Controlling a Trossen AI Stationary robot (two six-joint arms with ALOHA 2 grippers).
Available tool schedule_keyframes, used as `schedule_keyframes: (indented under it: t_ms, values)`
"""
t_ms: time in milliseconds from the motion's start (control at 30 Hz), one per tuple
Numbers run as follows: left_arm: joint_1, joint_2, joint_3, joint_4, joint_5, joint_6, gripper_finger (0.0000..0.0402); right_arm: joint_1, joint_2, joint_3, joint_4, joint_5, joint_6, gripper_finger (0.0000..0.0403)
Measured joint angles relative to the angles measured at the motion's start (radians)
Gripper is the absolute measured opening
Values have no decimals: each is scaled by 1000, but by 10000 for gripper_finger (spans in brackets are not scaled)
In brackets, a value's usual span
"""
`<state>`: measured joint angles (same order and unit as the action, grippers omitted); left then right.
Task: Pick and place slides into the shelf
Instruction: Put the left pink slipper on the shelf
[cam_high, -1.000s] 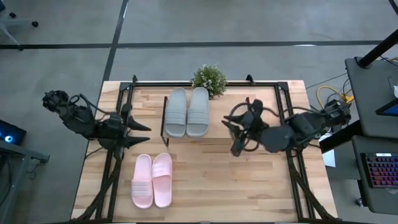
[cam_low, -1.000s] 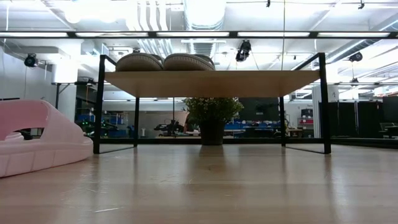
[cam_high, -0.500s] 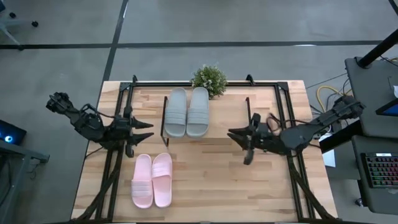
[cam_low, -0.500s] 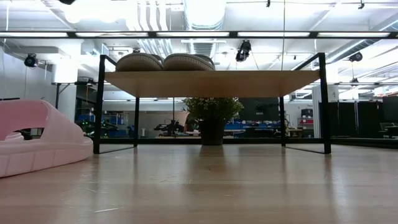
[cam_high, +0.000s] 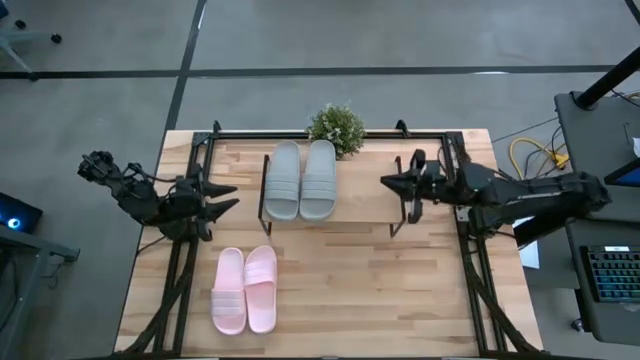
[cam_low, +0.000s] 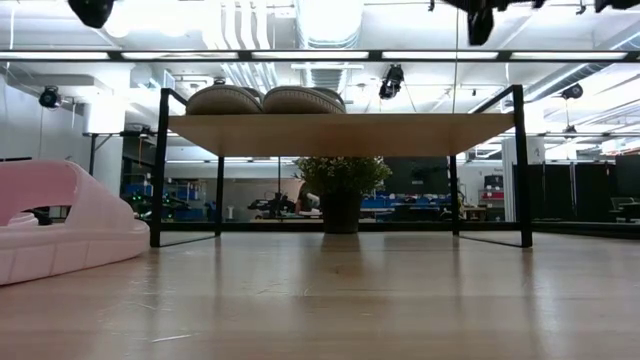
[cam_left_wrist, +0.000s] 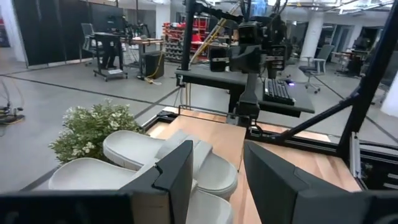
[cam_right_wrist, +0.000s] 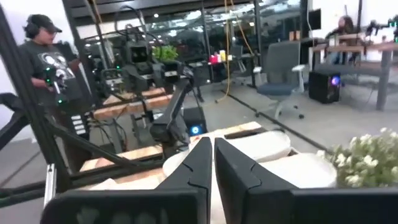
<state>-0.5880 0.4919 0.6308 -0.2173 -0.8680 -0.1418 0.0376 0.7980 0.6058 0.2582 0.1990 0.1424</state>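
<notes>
The grey-green slides (cam_high: 300, 181) lie side by side, soles down, on the left part of the shelf (cam_high: 365, 190); in the low view they sit on its plank (cam_low: 340, 133). The pink slides (cam_high: 244, 290) rest on the tabletop near the near-left corner, and one (cam_low: 60, 225) fills the low view's left edge. My left gripper (cam_high: 228, 197) is open, hovering left of the grey-green pair, which shows past its fingers (cam_left_wrist: 168, 162). My right gripper (cam_high: 386, 181) is shut and hovers over the shelf's right part, pointing at the grey-green pair (cam_right_wrist: 261, 155).
A small potted plant (cam_high: 336, 127) stands at the table's far edge behind the shelf (cam_low: 340, 190). Black frame rails run along both table sides (cam_high: 185, 270) (cam_high: 480, 280). Bare plank lies right of the grey-green pair. A person (cam_right_wrist: 43, 68) stands in the room beyond.
My right gripper has sunk and swung from the shelf's front edge toward the table's far edge, its arm stretching out to the right. My left gripper has drifted slightly toward the far edge. No slide has moved.
</notes>
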Motion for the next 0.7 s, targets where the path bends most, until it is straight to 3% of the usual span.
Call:
schedule_keyframes:
  t_ms: [133,367,500,633,700]
  values:
    - [0,6,0,-6,-9,31,112,8,-102,-28,-48,54,-4,8]
    - [0,24,0,-43,35,62,10,20,-206,-116,-53,27,149,8]
    - [0,14,0,-191,175,-97,20,19,-205,-125,-52,30,170,8]
    - [0,14,0,-305,383,-210,42,19,-199,-120,-53,33,197,8]
    - [-1,21,0,-335,429,-258,53,19,-200,-119,-52,37,198,8]
